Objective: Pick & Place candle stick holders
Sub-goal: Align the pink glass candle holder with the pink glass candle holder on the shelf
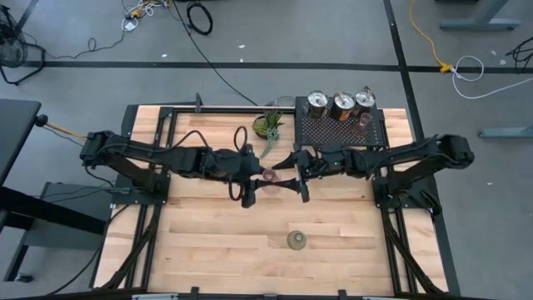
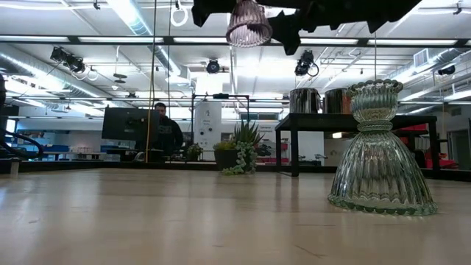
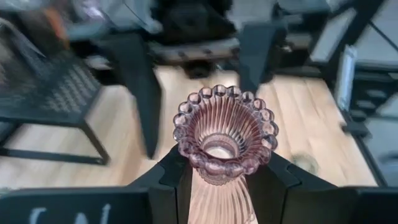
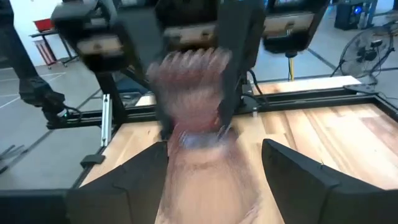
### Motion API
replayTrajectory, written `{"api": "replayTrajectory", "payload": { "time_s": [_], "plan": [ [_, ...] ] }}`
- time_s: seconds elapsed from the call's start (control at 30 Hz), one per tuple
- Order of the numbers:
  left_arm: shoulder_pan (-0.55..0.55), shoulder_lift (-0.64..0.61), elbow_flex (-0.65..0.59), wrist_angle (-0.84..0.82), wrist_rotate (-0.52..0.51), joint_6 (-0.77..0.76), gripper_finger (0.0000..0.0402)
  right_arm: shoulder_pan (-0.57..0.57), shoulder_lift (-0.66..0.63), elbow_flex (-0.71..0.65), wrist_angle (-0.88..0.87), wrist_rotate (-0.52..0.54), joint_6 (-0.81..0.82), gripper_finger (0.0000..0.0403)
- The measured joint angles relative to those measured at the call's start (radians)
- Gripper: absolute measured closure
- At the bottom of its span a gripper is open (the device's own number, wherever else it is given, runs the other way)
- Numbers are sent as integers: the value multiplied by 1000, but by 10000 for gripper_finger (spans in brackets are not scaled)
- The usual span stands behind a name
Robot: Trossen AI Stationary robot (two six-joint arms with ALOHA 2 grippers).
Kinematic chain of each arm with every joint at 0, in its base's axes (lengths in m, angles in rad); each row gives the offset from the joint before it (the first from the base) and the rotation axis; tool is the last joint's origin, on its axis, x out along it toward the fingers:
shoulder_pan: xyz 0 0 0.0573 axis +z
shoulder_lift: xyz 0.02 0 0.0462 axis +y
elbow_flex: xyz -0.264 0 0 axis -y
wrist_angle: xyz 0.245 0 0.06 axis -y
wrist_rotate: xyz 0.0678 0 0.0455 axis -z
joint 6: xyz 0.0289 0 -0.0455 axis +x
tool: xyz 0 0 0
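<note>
My left jaws (image 3: pixel 217 180) squeeze a pink glass holder (image 3: pixel 224 134), up in the air at the middle of the high view. My right jaws (image 4: pixel 214 162) are wide, holding nothing, right in front of it. I think this is a hand-over: next my right jaws must close on the cup. I count three silver holders (image 1: pixel 341 103) and another pink one (image 1: pixel 365 119) on the black rack (image 1: pixel 337 131) at upper right, one green holder (image 1: pixel 296 240) on the surface (image 1: pixel 208 242).

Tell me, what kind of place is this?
Probably a robotics lab or workshop. Two dark robot arms work over a wooden table, the left end effector holding a pink glass candle holder. Cables trail over the grey floor, and a person sits at a monitor behind.
</note>
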Motion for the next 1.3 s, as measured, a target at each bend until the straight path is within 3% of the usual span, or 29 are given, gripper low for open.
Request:
{"api": "replayTrajectory", "payload": {
  "time_s": [0.37,0.87,1.3],
  "plan": [
    [15,-8,76,-39,26,53,282,13,-6,0,13,35,-8,142],
    [20,-10,81,-37,17,52,282,29,-2,-2,65,20,-23,142],
    [21,-10,81,-34,19,58,282,58,-2,-2,72,80,-80,142]
  ]
}}
